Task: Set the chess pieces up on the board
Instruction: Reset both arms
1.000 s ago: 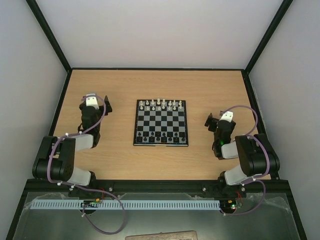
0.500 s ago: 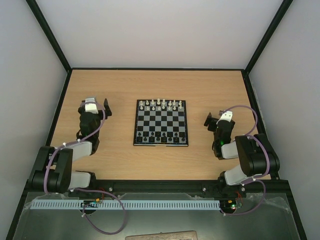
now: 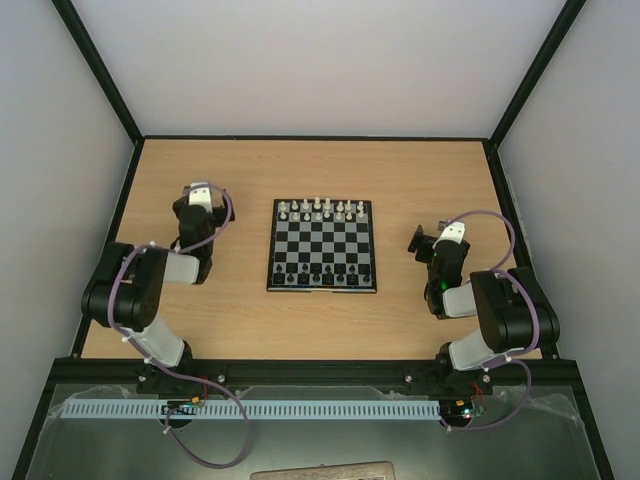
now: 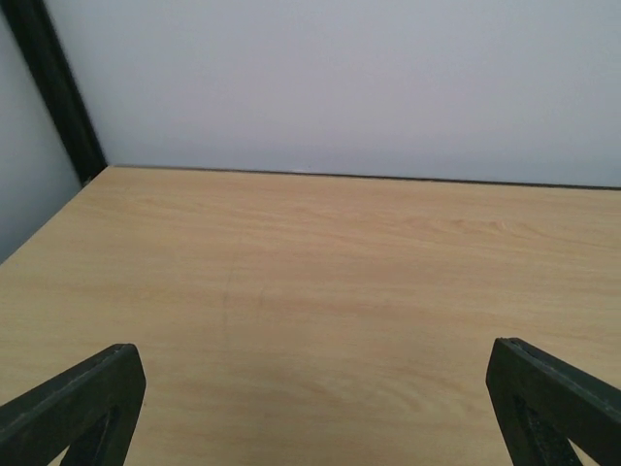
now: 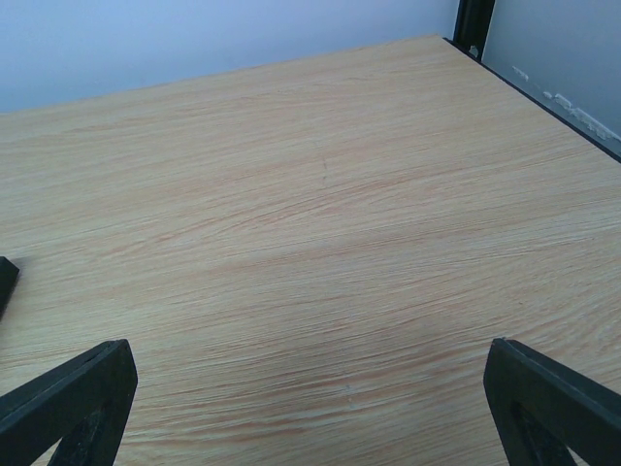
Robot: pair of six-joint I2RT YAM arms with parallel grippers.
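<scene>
A: How should the left arm go in?

B: I'd come from above and narrow the jaws first, since the black chess pieces crowd the near rows of the chessboard, mid-worktop. Both arms' jaws are spread wide and hold nothing.

A: What has changed since a second ago?

B: The left arm has reared up, its wrist farther forward. The right arm, chessboard and black chess pieces are unmoved.

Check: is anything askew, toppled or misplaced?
Nothing obvious: the black-and-white chequered chessboard lies square on the wooden table, tiny white pieces at its far edge, tiny black pieces at its near edge, each too small to judge.
</scene>
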